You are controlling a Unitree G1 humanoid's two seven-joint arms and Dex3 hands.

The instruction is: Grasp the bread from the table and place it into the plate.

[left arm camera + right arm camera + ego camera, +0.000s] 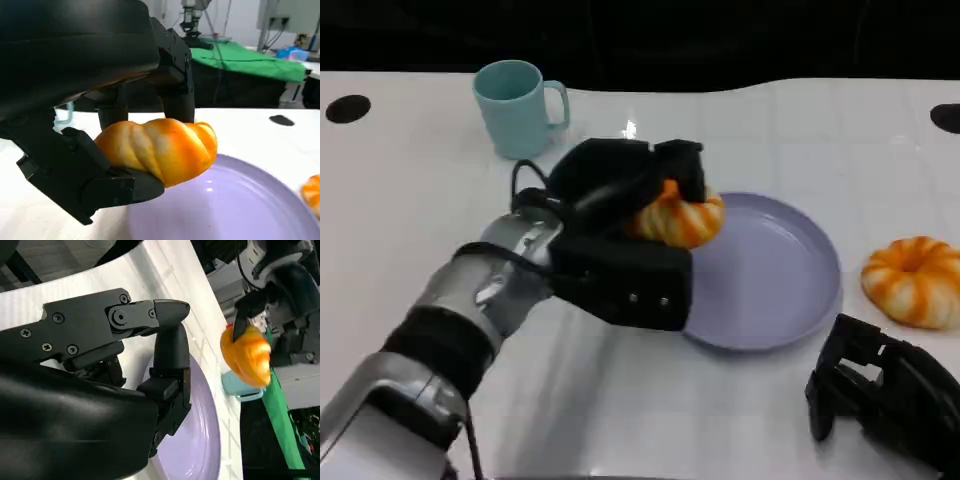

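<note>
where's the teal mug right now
The teal mug stands upright at the far left of the table in the head view, beyond the left hand and apart from the purple plate.

The left hand [625,205] is extended toward the middle of the surface on its silver forearm, fingers closed around the bread [678,215]. The right hand [890,390] is held low near the surface's near right corner, nothing gripped.
</note>
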